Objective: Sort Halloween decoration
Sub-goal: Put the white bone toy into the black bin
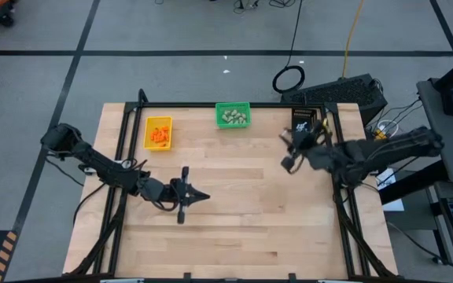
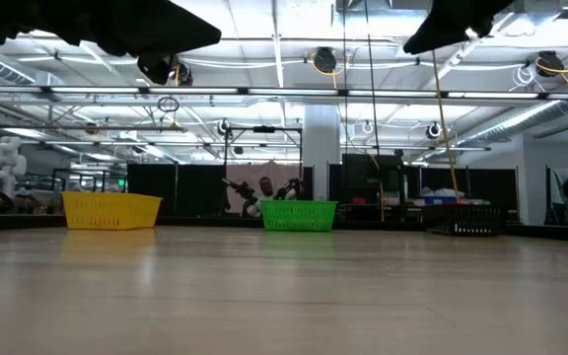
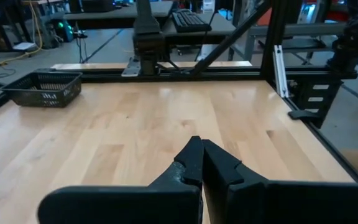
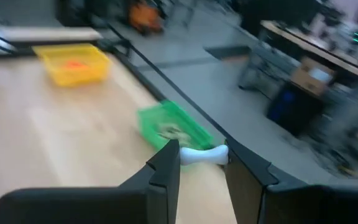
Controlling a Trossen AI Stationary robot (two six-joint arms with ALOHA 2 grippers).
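Note:
My right gripper (image 4: 201, 160) hangs above the table's far right part (image 1: 287, 151), shut on a thin white stick (image 4: 199, 155). Ahead of it stands the green bin (image 4: 169, 127) with beige-grey lumps (image 1: 233, 117). Farther off, the yellow bin (image 4: 73, 64) holds orange bits (image 1: 160, 134). The black bin (image 1: 303, 119) stands at the far right. My left gripper (image 1: 200, 196) hovers shut and empty over the table's left middle (image 3: 201, 163). My right gripper pinches the white stick between its two fingers, near their free ends. The stick spans the gap from finger to finger, and its knobbed end (image 4: 219, 153) lies against one finger (image 4: 244, 165). It lies level, lifted clear of the table.
The three bins line the table's far edge, also seen in the low view: yellow bin (image 2: 111, 210), green bin (image 2: 299, 215), black bin (image 2: 476, 219). A black frame rail (image 3: 185, 73) runs round the table. Bare wood (image 1: 250, 220) fills the middle and near part.

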